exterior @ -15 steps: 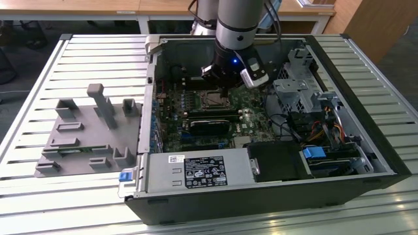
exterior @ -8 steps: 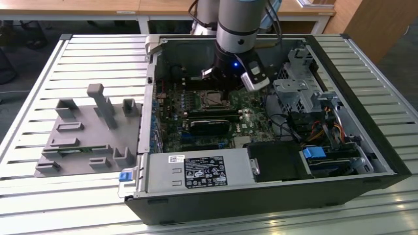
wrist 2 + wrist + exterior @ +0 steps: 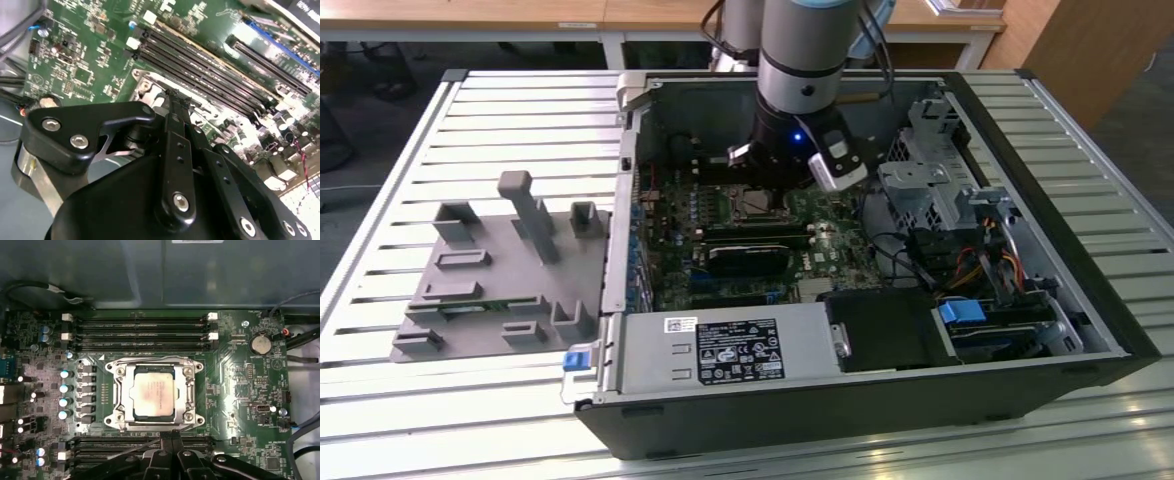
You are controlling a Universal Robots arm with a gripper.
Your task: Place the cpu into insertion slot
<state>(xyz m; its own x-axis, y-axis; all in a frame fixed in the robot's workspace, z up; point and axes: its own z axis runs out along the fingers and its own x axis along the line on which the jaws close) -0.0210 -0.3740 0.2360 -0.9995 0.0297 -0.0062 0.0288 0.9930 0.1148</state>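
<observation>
Item: the cpu (image 3: 154, 398), silvery square, lying flat inside the insertion slot (image 3: 189, 390), metal frame around it, green motherboard (image 3: 235, 390) beyond. My jaws (image 3: 172, 436) sit just beside the slot's edge, over the memory slots (image 3: 140, 332) side, pressed together on nothing. All within the open computer case (image 3: 1067, 300) on the slatted surface (image 3: 400, 420).

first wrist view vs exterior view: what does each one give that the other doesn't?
First wrist view: the cpu lying in the insertion slot, silvery face up, and a round coin cell.
Exterior view: the grey fixture block beside the computer case and the power supply.
Both: the green motherboard and the claw over it.
</observation>
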